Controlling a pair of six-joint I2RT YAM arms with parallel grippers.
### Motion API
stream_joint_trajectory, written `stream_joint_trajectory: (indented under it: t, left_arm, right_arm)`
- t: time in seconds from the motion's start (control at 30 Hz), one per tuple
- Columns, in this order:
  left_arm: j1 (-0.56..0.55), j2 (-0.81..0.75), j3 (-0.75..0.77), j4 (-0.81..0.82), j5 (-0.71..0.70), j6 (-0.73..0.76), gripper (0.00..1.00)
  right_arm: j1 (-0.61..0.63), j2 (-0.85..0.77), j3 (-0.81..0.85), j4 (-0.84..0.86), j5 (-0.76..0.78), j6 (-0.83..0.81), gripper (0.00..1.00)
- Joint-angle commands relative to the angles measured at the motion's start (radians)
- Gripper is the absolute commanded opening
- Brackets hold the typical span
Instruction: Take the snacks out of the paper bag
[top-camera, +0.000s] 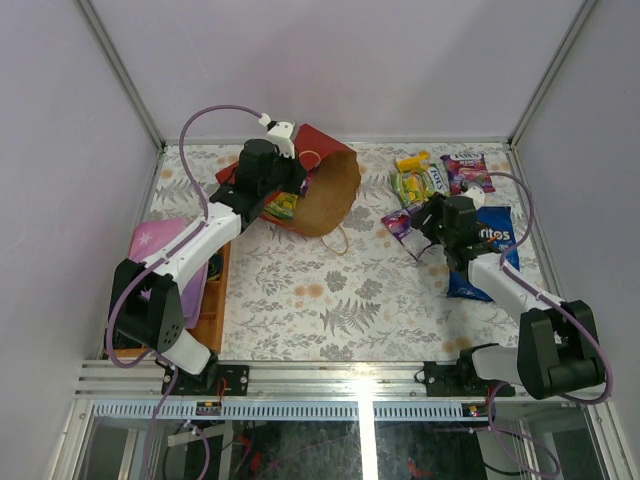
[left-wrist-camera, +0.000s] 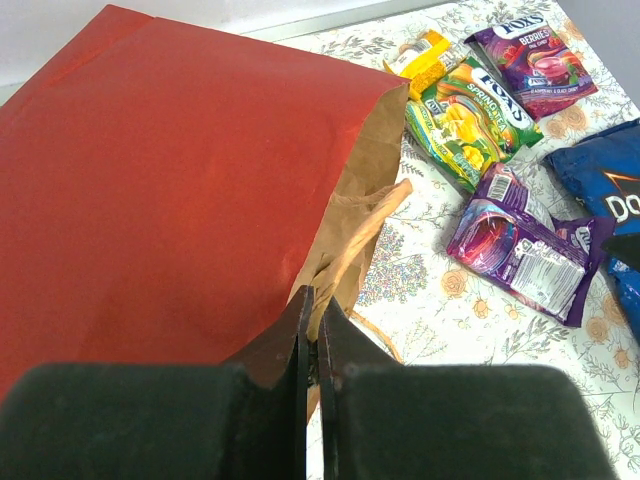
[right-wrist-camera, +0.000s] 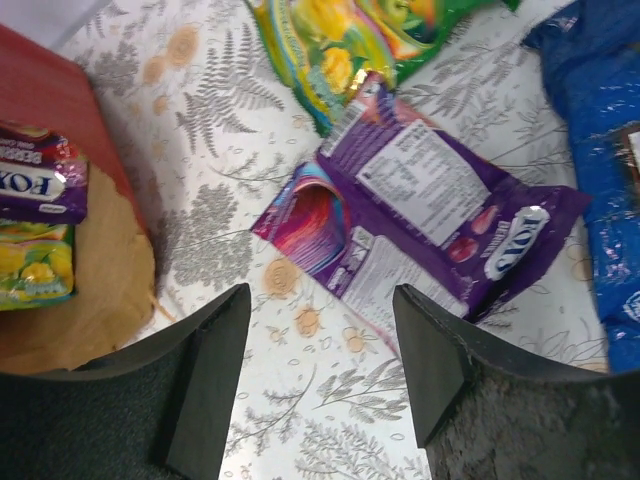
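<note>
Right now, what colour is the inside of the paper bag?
Plain brown, against a red outside; the bag shows best in the left wrist view.

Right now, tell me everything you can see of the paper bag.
The bag is red paper outside, brown kraft inside, lying on its side at the far left of the table with its mouth open rightward. A tan cord handle trails onto the table. Two packets lie inside. The left hand is shut at its rim, seemingly pinching it.
</note>
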Motion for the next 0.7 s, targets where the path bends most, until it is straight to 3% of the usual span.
stream_joint_trajectory:
  t: [0.0,0.17,0.67]
  left_arm:
    - [0.006,-0.023,-0.005,0.047,0.016,0.004,0.0]
    - [0.008,-0.041,-0.015,0.04,-0.003,0.017,0.0]
    - [0.012,-0.029,-0.018,0.042,0.009,0.009,0.0]
  right_arm:
    - [-0.077,0.065,-0.035,0.06,-0.096,-0.014,0.65]
    - [-0.093,0.149,-0.053,0.081,-0.157,0.031,0.63]
    - [-0.098,0.106,-0.171,0.02,-0.095,0.037,0.65]
